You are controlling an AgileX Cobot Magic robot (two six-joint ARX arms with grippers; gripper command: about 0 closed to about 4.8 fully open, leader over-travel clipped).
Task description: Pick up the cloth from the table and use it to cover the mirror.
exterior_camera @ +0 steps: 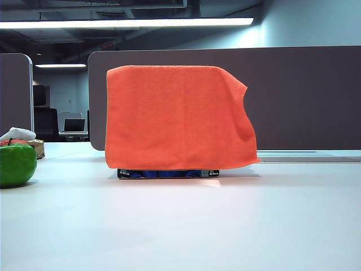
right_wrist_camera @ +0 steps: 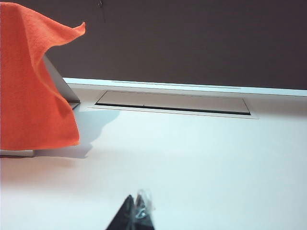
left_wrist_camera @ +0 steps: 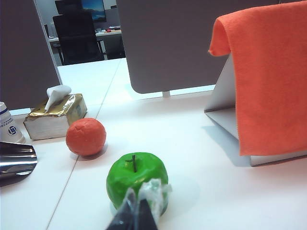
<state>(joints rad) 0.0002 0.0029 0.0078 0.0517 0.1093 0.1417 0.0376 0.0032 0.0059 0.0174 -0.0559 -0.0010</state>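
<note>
Large smooth white tabletop [exterior_camera: 180, 226] carrying everything. Bright orange microfibre cloth [exterior_camera: 177, 118] draped over upright mirror with dark base strip [exterior_camera: 168, 173], hiding its face. Green apple [left_wrist_camera: 136, 178] near left gripper [left_wrist_camera: 135, 213], pinched closed, empty. Right gripper [right_wrist_camera: 134, 215] closed too, above bare table.
</note>
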